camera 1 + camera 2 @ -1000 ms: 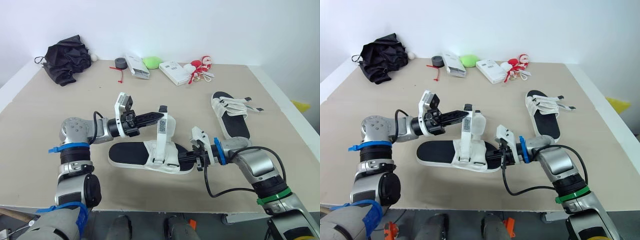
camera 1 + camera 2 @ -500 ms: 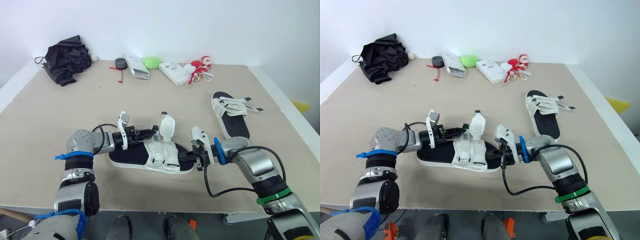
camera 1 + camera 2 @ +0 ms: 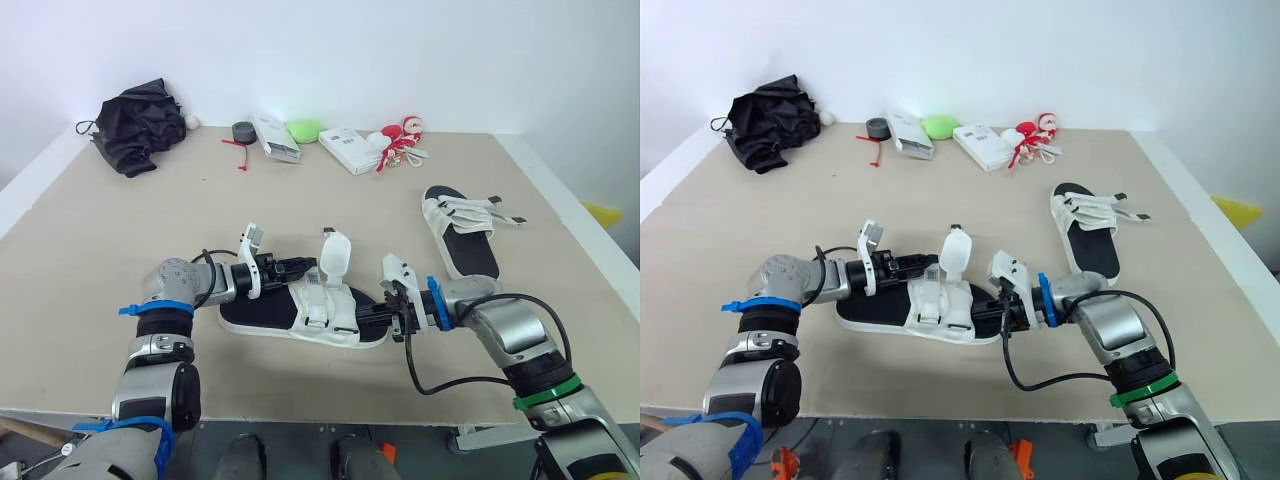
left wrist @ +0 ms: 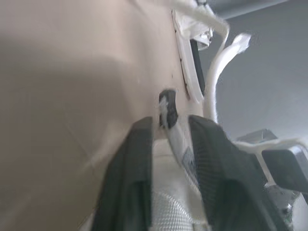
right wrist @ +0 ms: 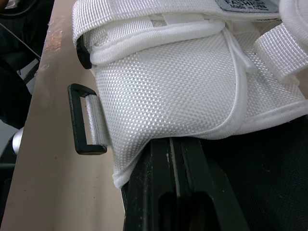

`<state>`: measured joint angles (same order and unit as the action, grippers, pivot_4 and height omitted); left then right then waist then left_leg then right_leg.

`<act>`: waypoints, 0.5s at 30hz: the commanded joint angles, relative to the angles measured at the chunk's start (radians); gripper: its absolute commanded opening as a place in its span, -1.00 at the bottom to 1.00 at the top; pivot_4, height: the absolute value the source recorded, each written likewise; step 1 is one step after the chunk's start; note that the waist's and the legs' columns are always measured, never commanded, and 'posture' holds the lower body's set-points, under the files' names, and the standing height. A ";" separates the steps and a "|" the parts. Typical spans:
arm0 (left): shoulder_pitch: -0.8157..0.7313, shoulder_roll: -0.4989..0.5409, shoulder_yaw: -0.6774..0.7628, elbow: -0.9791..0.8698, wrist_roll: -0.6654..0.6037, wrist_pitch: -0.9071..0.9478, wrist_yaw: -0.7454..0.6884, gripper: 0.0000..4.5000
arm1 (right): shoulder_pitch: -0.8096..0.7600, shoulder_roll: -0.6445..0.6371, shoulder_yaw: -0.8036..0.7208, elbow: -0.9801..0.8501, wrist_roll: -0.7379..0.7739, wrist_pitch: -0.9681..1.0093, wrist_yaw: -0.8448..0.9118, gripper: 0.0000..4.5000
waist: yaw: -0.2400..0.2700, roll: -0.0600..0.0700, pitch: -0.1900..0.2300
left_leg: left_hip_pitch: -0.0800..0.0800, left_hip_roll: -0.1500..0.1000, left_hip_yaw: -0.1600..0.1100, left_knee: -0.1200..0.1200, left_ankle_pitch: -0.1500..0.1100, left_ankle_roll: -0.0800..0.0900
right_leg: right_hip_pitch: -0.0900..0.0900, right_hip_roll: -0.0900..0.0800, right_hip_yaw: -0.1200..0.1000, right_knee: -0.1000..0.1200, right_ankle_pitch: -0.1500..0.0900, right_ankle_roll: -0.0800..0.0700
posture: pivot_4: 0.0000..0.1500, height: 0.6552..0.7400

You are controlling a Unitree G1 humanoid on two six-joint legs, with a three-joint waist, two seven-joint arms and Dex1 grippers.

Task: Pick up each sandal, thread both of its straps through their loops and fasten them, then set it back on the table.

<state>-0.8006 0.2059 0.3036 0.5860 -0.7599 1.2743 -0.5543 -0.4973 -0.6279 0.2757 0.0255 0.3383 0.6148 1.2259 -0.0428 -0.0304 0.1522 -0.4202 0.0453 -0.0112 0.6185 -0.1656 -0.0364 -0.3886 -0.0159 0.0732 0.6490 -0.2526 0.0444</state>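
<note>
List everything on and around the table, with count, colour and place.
near sandal: 1, white straps, black footbed, table front centre, one strap standing up
far sandal: 1, white and black, table right side
fabric bundle: 1, black, far left corner
tape roll: 1, black, far edge
boxes: 2, white, far edge, flanking the green object
green object: 1, green, far edge
trinkets: a cluster, red and white, right of the boxes
table: 1, beige
left gripper: 1, black fingers open, at the near sandal's straps
right gripper: 1, black fingers shut, on the near sandal's footbed
</note>
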 commanded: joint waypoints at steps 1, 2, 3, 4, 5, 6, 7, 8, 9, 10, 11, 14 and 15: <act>0.031 0.040 -0.085 0.040 0.132 -0.045 0.071 0.12 | 0.028 -0.026 0.042 0.049 -0.043 0.031 0.000 -1.00 | 0.000 0.001 -0.001 | 0.002 0.000 0.000 0.000 0.000 0.000 | 0.000 0.000 0.000 0.000 0.000 -0.001 | 1.00 0.95; 0.031 0.045 -0.099 0.040 0.143 -0.053 0.069 0.17 | 0.027 -0.026 0.043 0.050 -0.043 0.030 0.000 -1.00 | 0.000 0.001 -0.001 | 0.002 0.000 0.000 0.000 0.000 0.000 | 0.000 0.000 0.000 0.000 0.000 -0.001 | 1.00 0.95; 0.028 0.047 -0.109 0.041 0.152 -0.064 0.072 0.34 | 0.025 -0.027 0.044 0.053 -0.043 0.028 0.002 -1.00 | 0.000 0.002 -0.002 | 0.006 -0.001 0.000 0.000 0.000 0.000 | 0.002 0.000 0.000 0.000 -0.001 -0.001 | 1.00 0.95; 0.025 0.049 -0.117 0.043 0.159 -0.073 0.075 0.44 | 0.023 -0.028 0.045 0.055 -0.044 0.027 0.003 -1.00 | 0.000 0.002 -0.002 | 0.012 -0.002 0.000 0.000 -0.002 -0.003 | 0.007 -0.002 0.000 -0.001 -0.002 -0.003 | 1.00 0.95; 0.017 0.048 -0.115 0.047 0.162 -0.091 0.084 0.44 | 0.021 -0.028 0.046 0.057 -0.044 0.026 0.003 -1.00 | 0.000 0.003 -0.004 | 0.014 -0.003 0.000 -0.001 -0.002 -0.004 | 0.009 -0.003 0.000 -0.001 -0.002 -0.003 | 1.00 0.95; 0.001 0.045 -0.099 0.057 0.159 -0.116 0.100 0.44 | 0.019 -0.027 0.046 0.058 -0.044 0.026 0.003 -1.00 | -0.001 0.004 -0.005 | 0.016 -0.005 -0.002 0.000 -0.003 -0.004 | 0.010 -0.004 -0.001 -0.001 -0.003 -0.003 | 1.00 0.95; -0.025 0.039 -0.067 0.077 0.145 -0.141 0.117 0.44 | 0.017 -0.026 0.047 0.059 -0.044 0.026 0.004 -1.00 | -0.001 0.004 -0.007 | 0.017 -0.006 -0.003 -0.001 -0.003 -0.004 | 0.011 -0.005 -0.001 -0.001 -0.003 -0.003 | 1.00 0.95; -0.046 0.036 -0.045 0.092 0.137 -0.164 0.131 0.44 | 0.016 -0.025 0.047 0.059 -0.044 0.027 0.005 -1.00 | -0.002 0.005 -0.008 | 0.017 -0.011 -0.008 -0.001 -0.003 -0.004 | 0.012 -0.007 -0.001 -0.002 -0.003 -0.003 | 1.00 0.95; -0.060 0.037 -0.040 0.102 0.141 -0.183 0.140 0.44 | 0.015 -0.025 0.047 0.059 -0.045 0.027 0.006 -1.00 | -0.003 0.006 -0.009 | 0.019 -0.015 -0.012 -0.001 -0.003 -0.005 | 0.012 -0.009 -0.001 -0.002 -0.003 -0.003 | 1.00 0.95; -0.071 0.040 -0.041 0.112 0.151 -0.205 0.150 0.44 | 0.014 -0.024 0.047 0.060 -0.045 0.027 0.006 -1.00 | -0.005 0.006 -0.009 | 0.020 -0.017 -0.014 0.000 -0.003 -0.005 | 0.013 -0.010 -0.001 -0.002 -0.003 -0.003 | 1.00 0.95; -0.089 0.044 -0.039 0.137 0.169 -0.254 0.179 0.44 | 0.013 -0.024 0.047 0.061 -0.046 0.026 0.007 -1.00 | -0.006 0.007 -0.008 | 0.021 -0.020 -0.018 0.000 -0.003 -0.005 | 0.013 -0.011 -0.002 -0.002 -0.003 -0.003 | 1.00 0.95; -0.151 0.056 -0.011 0.224 0.192 -0.373 0.260 0.44 | 0.011 -0.024 0.049 0.064 -0.045 0.025 0.009 -1.00 | -0.006 0.004 -0.005 | 0.022 -0.028 -0.042 0.000 -0.004 -0.006 | 0.007 -0.027 -0.030 -0.007 -0.003 -0.003 | 1.00 0.95; -0.163 0.058 -0.006 0.238 0.193 -0.392 0.268 0.44 | 0.010 -0.024 0.050 0.064 -0.045 0.025 0.009 -1.00 | -0.006 0.004 -0.002 | 0.022 -0.028 -0.043 0.000 -0.004 -0.006 | 0.007 -0.027 -0.031 -0.007 -0.003 -0.003 | 1.00 0.95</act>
<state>-0.9243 0.2095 0.2483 0.7264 -0.6575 1.0384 -0.4014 -0.5077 -0.6292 0.2933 0.0635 0.3283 0.6167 1.2252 -0.0483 -0.0261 0.1500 -0.3975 0.0140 -0.0584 0.6181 -0.1697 -0.0426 -0.3831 -0.0474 0.0364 0.6406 -0.2554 0.0410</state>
